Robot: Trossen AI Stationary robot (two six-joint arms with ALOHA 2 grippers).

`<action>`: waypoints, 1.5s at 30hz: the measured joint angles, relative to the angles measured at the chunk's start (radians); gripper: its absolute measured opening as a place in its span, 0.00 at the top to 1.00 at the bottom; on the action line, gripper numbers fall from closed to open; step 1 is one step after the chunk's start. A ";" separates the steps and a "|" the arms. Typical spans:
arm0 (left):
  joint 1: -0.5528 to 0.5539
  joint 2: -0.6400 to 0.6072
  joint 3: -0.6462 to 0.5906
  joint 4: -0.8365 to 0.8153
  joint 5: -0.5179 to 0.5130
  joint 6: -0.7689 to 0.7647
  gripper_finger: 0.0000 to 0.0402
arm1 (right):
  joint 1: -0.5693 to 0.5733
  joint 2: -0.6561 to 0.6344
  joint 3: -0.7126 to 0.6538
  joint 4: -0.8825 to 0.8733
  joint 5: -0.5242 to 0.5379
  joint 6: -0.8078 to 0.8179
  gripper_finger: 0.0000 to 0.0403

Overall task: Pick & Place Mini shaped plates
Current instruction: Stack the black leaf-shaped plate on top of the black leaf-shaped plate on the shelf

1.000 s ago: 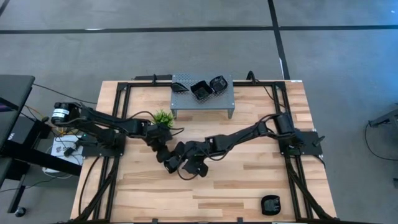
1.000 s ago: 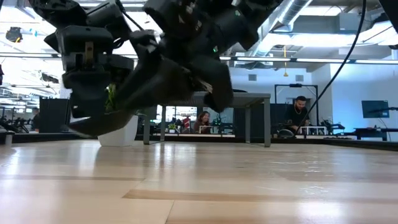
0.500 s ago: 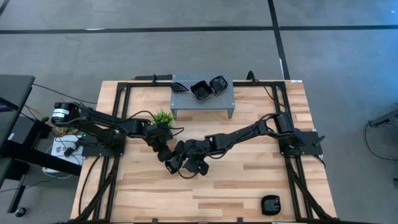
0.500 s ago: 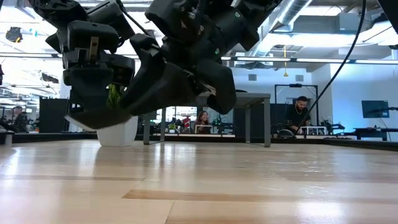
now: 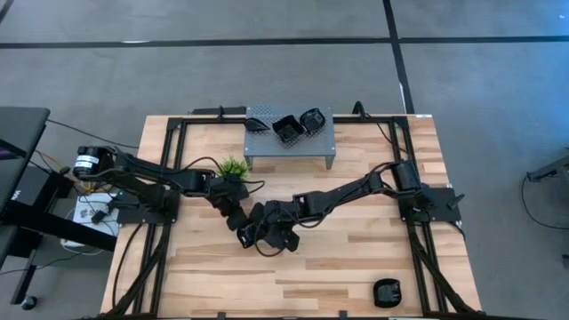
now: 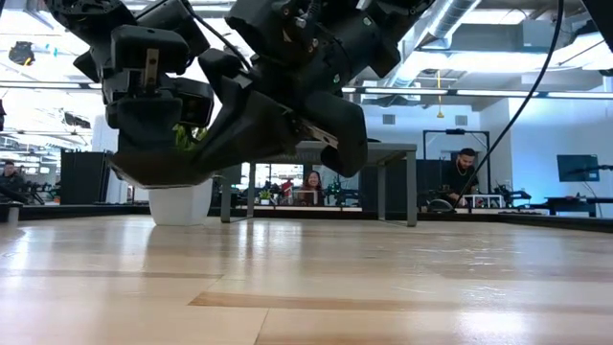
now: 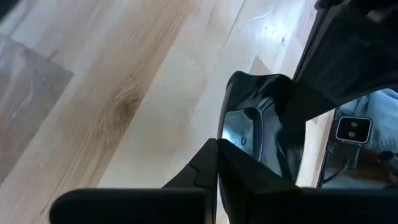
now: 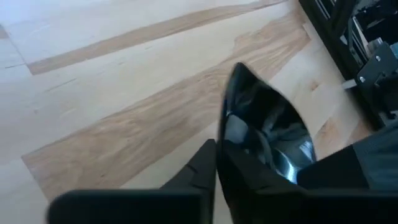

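Observation:
One glossy black mini plate (image 7: 255, 130) hangs above the middle of the table (image 5: 356, 258), between my two grippers, which meet there. My left gripper (image 7: 217, 163) comes from the table's left and is shut on it. My right gripper (image 8: 216, 163) comes from the right and is shut on the same plate (image 8: 261, 124). In the low view the plate (image 6: 158, 172) hangs tilted, clear of the wood. Three more black plates (image 5: 287, 129) lie on the grey perforated stand (image 5: 320, 142) at the far edge. Another plate (image 5: 387, 292) lies flat near the front right corner. My left gripper pinches the plate's rim (image 7: 225, 134) between its two fingers; the plate reaches away from the fingertips, tilted and clear of the table. My right gripper pinches the plate's edge (image 8: 227, 134) between its two fingers, opposite the plate's pointed end (image 8: 239, 67), which sticks out beyond the fingertips, clear of the table.
A small green plant (image 5: 233, 167) in a white pot stands just behind my left arm. Black frame rails (image 5: 173, 178) run along the table's sides. People sit at desks in the room beyond the table's far edge (image 6: 460, 182).
My right gripper has moved a little toward the table's left, up against my left gripper and the plate. My left gripper has risen slightly with the plate, which stays tilted and clear of the table.

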 joint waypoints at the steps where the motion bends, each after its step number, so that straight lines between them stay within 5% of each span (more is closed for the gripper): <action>1: 0.000 0.000 0.000 0.002 -0.003 0.000 0.97 | 0.000 0.000 0.000 0.000 -0.002 0.000 0.97; 17: -0.001 0.003 0.000 0.027 -0.172 0.021 0.75 | -0.002 0.000 0.000 -0.036 0.005 0.068 0.99; 30: -0.001 -0.001 0.000 0.047 -0.304 0.113 0.73 | 0.020 -0.080 -0.001 -0.271 0.017 0.299 0.99; 34: -0.002 -0.001 0.000 0.066 -0.304 0.113 0.73 | 0.058 -0.207 0.000 -0.414 0.121 0.330 1.00; 40: -0.041 -0.002 0.000 0.099 -0.307 0.137 0.73 | 0.066 -0.439 0.001 -0.601 0.439 0.341 1.00; 45: -0.106 -0.002 0.000 0.109 -0.307 0.215 0.73 | -0.038 -0.599 0.001 -0.800 0.478 0.345 1.00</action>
